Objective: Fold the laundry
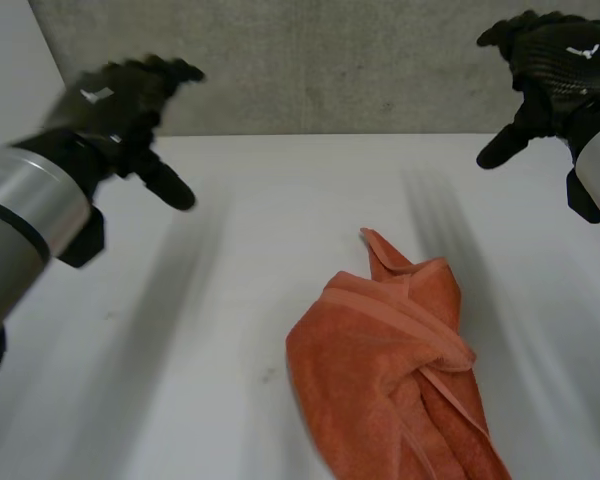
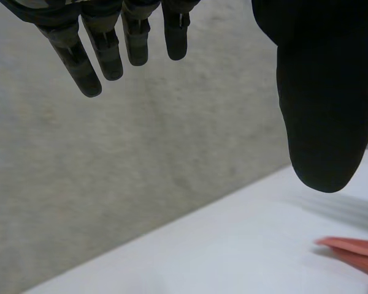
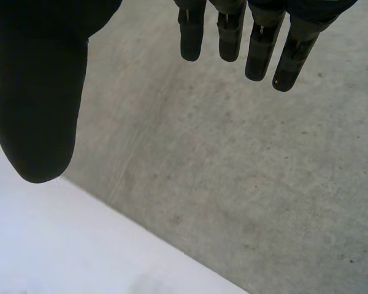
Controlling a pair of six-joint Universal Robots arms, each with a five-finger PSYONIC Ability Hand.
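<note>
An orange towel (image 1: 395,375) lies crumpled on the white table (image 1: 230,330), right of the middle and running off the near edge; a corner of the towel (image 2: 356,252) also peeks in beyond my left thumb in the left wrist view. My left hand (image 1: 120,105) hovers high over the table's far left, fingers (image 2: 92,52) straight and spread, holding nothing. My right hand (image 1: 555,70) is raised at the far right, well above and behind the towel, fingers (image 3: 257,43) straight, thumb apart, empty.
A grey concrete wall (image 1: 330,60) stands right behind the table's far edge. Bare white tabletop stretches left of the towel and behind it.
</note>
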